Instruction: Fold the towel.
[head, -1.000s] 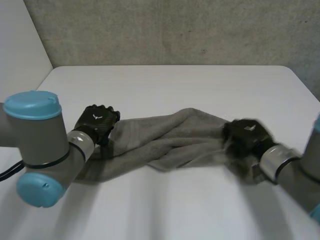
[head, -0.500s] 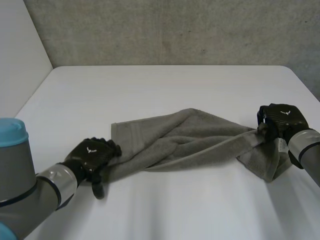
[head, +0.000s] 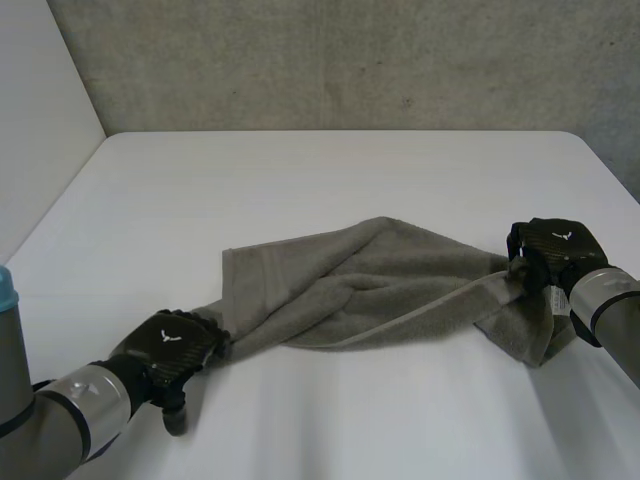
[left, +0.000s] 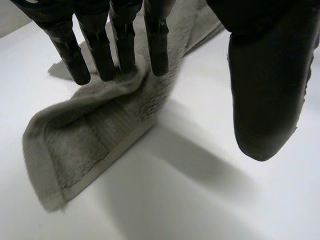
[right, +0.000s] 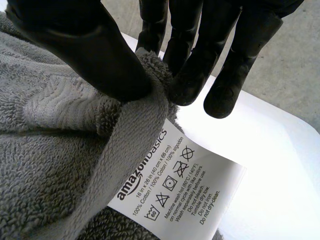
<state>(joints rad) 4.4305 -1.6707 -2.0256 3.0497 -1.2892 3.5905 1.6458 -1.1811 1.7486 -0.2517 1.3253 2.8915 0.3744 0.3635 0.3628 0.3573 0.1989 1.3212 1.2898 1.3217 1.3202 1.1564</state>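
White table (head: 330, 170) runs out in front of you to a grey, rough wall (head: 350, 60), with a pale panel (head: 40, 100) closing off the left side. Nothing stands on the table around the towel (head: 350, 280), which lies bunched and twisted across the middle, stretched between your two hands. One flat corner points toward the back of the table on the left, and the far right end droops in a fold beside the right hand.

Your left hand (head: 165, 345) sits at the towel's near-left end. In the left wrist view its fingers (left: 100, 50) are straight, their tips resting on the cloth (left: 85, 135) just above a hemmed corner, while the thumb hangs apart over bare table; the hand grips nothing.

Your right hand (head: 555, 250) is at the towel's right end. In the right wrist view the thumb and fingers (right: 195, 60) pinch the hemmed edge of the towel (right: 50, 165) between them, just beside the white care label (right: 175, 185) reading "amazonbasics".
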